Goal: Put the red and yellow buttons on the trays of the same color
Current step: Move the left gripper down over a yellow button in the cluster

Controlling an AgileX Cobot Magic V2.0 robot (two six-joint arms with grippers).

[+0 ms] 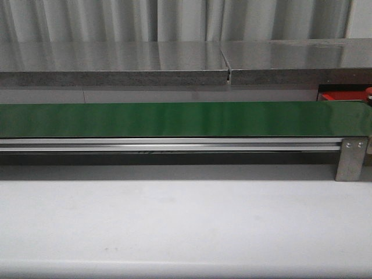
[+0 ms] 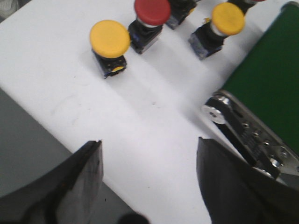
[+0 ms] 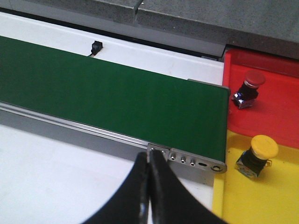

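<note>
In the left wrist view my left gripper point(image 2: 149, 145) is open over the white table, nothing between its fingers. Beyond it stand a yellow button point(image 2: 110, 39), a red button point(image 2: 152, 11) and a second yellow button point(image 2: 227, 19). In the right wrist view my right gripper point(image 3: 149, 156) is shut and empty, near the end of the green belt point(image 3: 112, 93). A red button point(image 3: 254, 80) sits on the red tray point(image 3: 280, 112). A yellow button point(image 3: 264, 146) sits on the yellow tray point(image 3: 261, 200). No gripper shows in the front view.
The green conveyor belt point(image 1: 174, 119) runs across the front view on an aluminium rail point(image 1: 174, 144), with a metal end bracket point(image 1: 351, 158) at the right. A small black sensor point(image 3: 96, 46) stands behind the belt. A grey ledge point(image 1: 116, 64) lies behind.
</note>
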